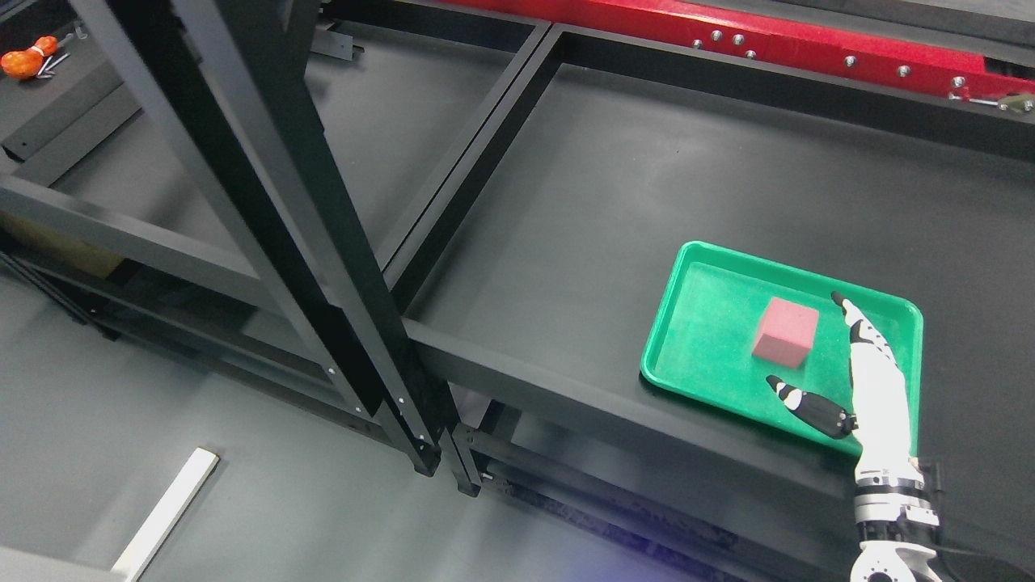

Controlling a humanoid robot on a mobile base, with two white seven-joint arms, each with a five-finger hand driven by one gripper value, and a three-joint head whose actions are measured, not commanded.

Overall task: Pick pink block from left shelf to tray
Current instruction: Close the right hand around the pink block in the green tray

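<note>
1. The pink block [785, 331] lies inside the green tray [702, 356], on the tray floor near its middle, with clear green around it on all sides
2. The tray sits on the dark shelf surface [614, 202] of the right-hand bay, close to that surface's near edge and toward its right side; the tray's near-left corner comes nearly to the front edge
3. The right hand [869, 380] comes in from the lower right of the picture, its white wrist and forearm rising over the tray's near right corner
4. Its fingers [857, 327] are released and stretched out straight, pointing toward the tray's far rim just to the right of the block; the thumb [808, 404] is spread out to the left, below the block
5. The hand holds nothing: block and fingers are apart, with green tray floor showing between them
6. The left-hand bay, past the black upright post [307, 218], shows a bare dark shelf
7. An orange object [28, 61] lies on a dark surface at the top left corner of the picture, well apart from the tray
8. A red beam [808, 40] with bolts runs along the far edge, behind the shelf
9. A pale strip [166, 513] lies on the grey floor at the lower left
</note>
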